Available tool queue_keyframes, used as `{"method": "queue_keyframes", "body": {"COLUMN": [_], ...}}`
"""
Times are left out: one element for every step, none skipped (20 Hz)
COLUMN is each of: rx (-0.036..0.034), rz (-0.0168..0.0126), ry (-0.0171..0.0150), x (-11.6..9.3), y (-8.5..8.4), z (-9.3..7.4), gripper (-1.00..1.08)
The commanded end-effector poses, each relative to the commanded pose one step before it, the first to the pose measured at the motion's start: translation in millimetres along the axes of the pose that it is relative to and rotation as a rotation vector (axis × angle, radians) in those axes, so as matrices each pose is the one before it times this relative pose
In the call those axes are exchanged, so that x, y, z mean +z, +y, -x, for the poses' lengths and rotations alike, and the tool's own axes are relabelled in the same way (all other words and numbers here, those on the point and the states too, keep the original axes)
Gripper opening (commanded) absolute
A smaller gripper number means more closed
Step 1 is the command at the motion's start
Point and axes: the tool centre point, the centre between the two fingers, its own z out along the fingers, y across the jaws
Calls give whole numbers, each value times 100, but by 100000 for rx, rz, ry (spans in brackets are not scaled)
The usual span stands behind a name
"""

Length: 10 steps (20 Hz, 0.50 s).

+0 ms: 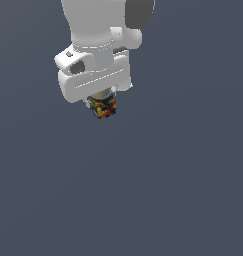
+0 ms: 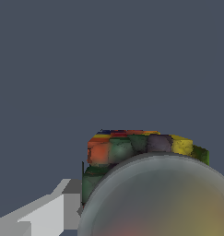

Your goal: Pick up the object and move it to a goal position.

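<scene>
Under the white arm, gripper (image 1: pixel 101 107) pinching the object (image 1: pixel 104 107) — multicoloured block, round grey top (image 2: pixel 164 203) — plain dark bkgd.

open grey space all around, object (image 1: pixel 103 107) blocking nothing

apparently a bare simulated space: flat slate-blue backdrop (image 1: pixel 193 190), no room features.
</scene>
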Motion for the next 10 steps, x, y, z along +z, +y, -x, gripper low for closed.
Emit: {"method": "queue_keyframes", "body": {"rx": [-13,0,0,0,43,0,0,0,0,0], "rz": [147,0,0,0,8,0,0,0,0,0], "ry": [156,0,0,0,23,0,0,0,0,0], "x": [-1729,-474,-411,-348,-298,-223,-161,-101,-43,-6], "y": [-200,-53,-42,-32,-5,-9,2,13,19,10], "z": [344,99,83,66,75,33,16,0,-12,-8], "gripper": [-100,-100,-100,-100,-100,-100,-100,-100,-100,-100]}}
